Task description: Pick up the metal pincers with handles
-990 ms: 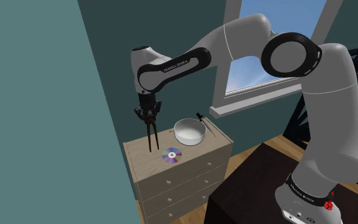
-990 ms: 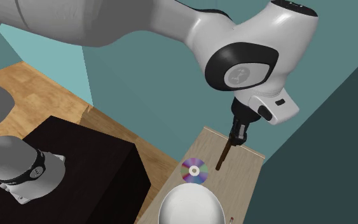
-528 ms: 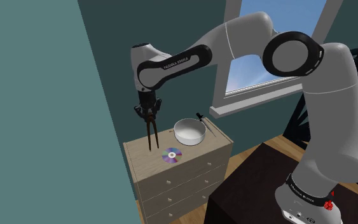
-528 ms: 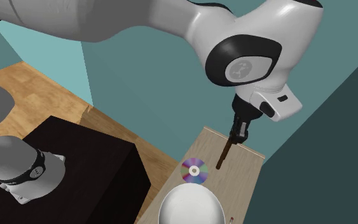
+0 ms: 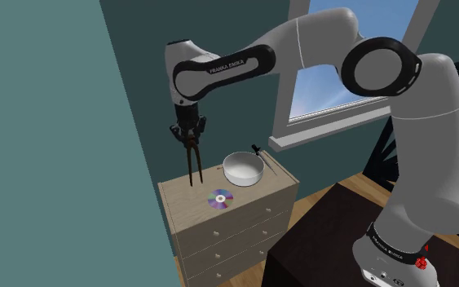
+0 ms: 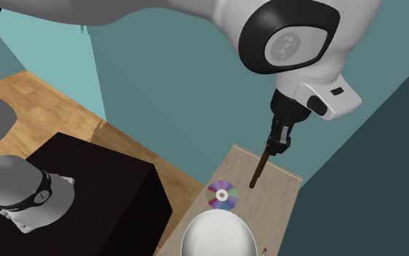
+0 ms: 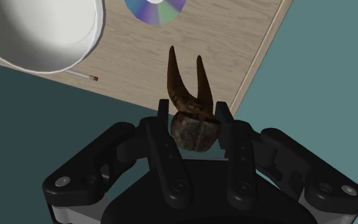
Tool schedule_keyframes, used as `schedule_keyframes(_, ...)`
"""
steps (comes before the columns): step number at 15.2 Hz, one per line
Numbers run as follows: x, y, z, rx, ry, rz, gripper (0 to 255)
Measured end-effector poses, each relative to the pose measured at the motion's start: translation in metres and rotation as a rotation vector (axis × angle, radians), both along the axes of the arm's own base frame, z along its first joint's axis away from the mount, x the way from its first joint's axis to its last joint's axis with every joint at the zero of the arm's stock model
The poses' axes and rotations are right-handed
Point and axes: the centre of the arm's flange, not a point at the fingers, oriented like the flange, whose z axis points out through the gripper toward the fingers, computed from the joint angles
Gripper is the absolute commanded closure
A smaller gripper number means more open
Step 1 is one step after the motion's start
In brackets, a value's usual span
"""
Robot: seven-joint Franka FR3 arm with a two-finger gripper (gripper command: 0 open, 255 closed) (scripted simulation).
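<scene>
The pincers [image 5: 192, 165] are dark rusty brown, with a blocky head and two long thin handles. They hang straight down, handles pointing at the dresser top [image 5: 178, 200], their tips a little above it. My gripper [image 5: 189, 140] is shut on the head of the pincers [image 7: 194, 132], one finger on each side of it. In the second exterior view the pincers [image 6: 258, 172] dangle below the gripper [image 6: 277, 148], over the far end of the dresser top [image 6: 279, 204].
A white bowl [image 5: 244, 168] and a shiny disc [image 5: 220, 198] sit on the dresser top. A thin match-like stick [image 7: 82, 75] lies beside the bowl. A teal wall [image 5: 56, 147] stands close behind the dresser, with a window [image 5: 358, 57] at the shoulder view's right.
The gripper has risen with the pincers, so the handle tips stand higher above the dresser top than one second ago. Bowl and disc have not moved.
</scene>
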Motion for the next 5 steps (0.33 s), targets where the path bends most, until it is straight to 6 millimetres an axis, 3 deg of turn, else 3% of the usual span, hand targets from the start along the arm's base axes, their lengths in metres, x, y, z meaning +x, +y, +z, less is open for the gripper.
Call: schedule_keyframes(5, 0.001, 0.000, 0.024, 0.000, 0.000, 0.000, 255)
